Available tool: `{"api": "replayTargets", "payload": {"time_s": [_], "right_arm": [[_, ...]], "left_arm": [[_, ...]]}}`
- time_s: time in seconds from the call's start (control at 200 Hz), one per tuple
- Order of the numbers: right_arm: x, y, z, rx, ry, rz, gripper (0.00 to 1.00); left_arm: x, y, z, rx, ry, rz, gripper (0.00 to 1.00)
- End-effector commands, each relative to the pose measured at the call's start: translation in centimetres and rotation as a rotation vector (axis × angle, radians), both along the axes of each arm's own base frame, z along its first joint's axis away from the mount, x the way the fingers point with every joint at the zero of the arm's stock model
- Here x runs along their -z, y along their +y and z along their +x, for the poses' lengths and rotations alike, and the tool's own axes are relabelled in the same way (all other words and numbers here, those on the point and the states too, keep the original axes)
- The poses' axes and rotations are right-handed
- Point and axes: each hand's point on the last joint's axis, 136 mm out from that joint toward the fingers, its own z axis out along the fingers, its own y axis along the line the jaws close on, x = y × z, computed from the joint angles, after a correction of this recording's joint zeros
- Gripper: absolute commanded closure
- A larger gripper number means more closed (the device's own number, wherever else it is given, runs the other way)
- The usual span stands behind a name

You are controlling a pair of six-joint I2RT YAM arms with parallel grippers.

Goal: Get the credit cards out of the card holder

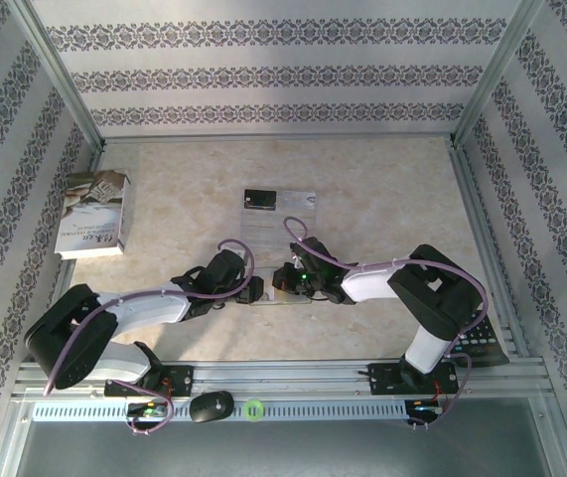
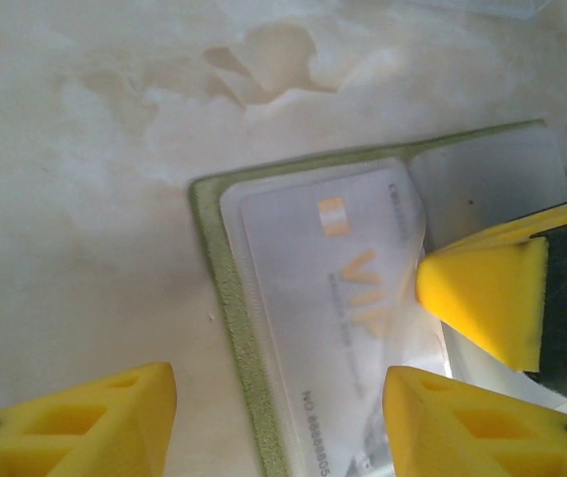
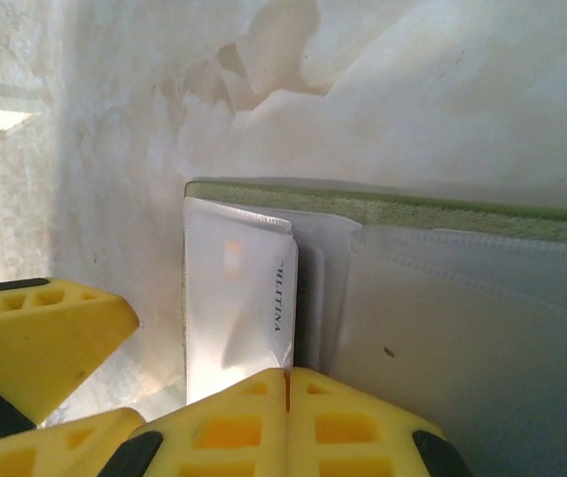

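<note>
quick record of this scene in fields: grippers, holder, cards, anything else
left gripper: open, one finger each side of the holder's green edge
right gripper: shut, tips on the holder's pocket
holder: lying open, inside up, under both grippers
silver card: inside the clear pocket
black card: out, lying on the clear sheet
book: far left, apart from the rest

Overhead, 2 close-ups of card holder (image 2: 225, 298)
</note>
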Motion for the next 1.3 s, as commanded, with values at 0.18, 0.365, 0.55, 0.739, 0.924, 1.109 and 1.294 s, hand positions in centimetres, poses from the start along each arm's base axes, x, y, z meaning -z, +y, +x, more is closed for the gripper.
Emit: {"api": "replayTargets", "payload": {"time_s": [0.18, 0.365, 0.55, 0.739, 0.924, 1.109, 1.294], "right_arm": [[0.3, -2.6, -0.7, 0.025, -0.033, -0.151, 1.0], [0.4, -4.3, -0.9, 0.059, -0.045, -0.194, 1.0], [0.1, -5.4, -0.9, 0.063, -0.055, -0.229, 1.0], [-0.4, -5.7, -0.9, 0.02, -0.077, -0.247, 1.0], [-0.4, -3.7, -1.2, -0.073, -0.1, -0.244, 1.0], [-0.9, -1.1, -1.0, -0.091, -0.115, -0.152, 1.0], [-0.9, -0.9, -1.1, -0.096, -0.103, -0.139, 1.0]], "left_arm": [[2.1, -0.6, -0.1, 0.005, 0.038, 0.051, 0.52], [3.1, -0.6, -0.6, 0.004, 0.066, 0.046, 0.55], [3.7, -0.3, -0.8, 0.008, 0.083, 0.068, 0.6], [4.1, 0.1, -1.1, 0.003, 0.09, 0.078, 0.61], [1.0, -0.6, -0.2, 0.028, 0.003, 0.032, 0.5], [-0.9, -2.0, 0.7, 0.073, -0.056, 0.046, 0.46], [1.5, -1.5, 1.1, 0.047, -0.004, 0.13, 0.48]]}}
